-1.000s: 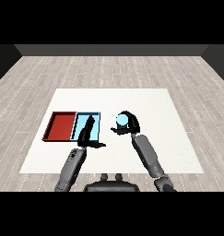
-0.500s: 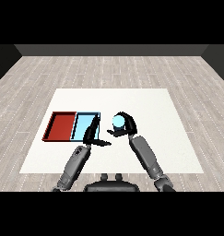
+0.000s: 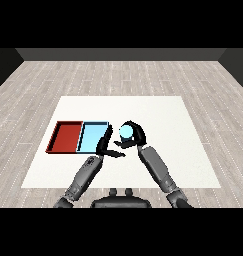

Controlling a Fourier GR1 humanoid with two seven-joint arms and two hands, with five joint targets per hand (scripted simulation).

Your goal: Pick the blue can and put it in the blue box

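- The floor (image 3: 38,85) is pale grey wood planks running around a white, flat, square-cornered table (image 3: 163,115).
- Farthest left on the table lies the red tray (image 3: 67,137), a shallow rectangle with a dark rim and a smooth, flat bottom.
- Touching its right side is the blue tray (image 3: 92,136), the same shallow shape, light blue and smooth inside, with a thin dark rim.
- The left forearm (image 3: 83,179) is a grey, rounded, matte limb rising from the lower left toward the near right corner of the blue tray.
- The left robot hand (image 3: 106,146) is black; its fingers are straight and spread loosely, some reaching up over the blue tray's right edge, the thumb pointing right toward the can. It holds nothing. Whether the fingers touch the tray rim cannot be told.
- The can (image 3: 126,131) shows as a smooth light blue round top, just right of the blue tray and outside it, over the white table. Whether it rests on the table or is lifted cannot be told.
- The right robot hand (image 3: 134,137) is black and curled round the can: fingers wrap its far and right sides, the thumb lies below it toward the left hand.
- The two hands are close together, the left thumb tip near the right thumb.
- The right forearm (image 3: 158,170) is grey and cylindrical, slanting down to the lower right.
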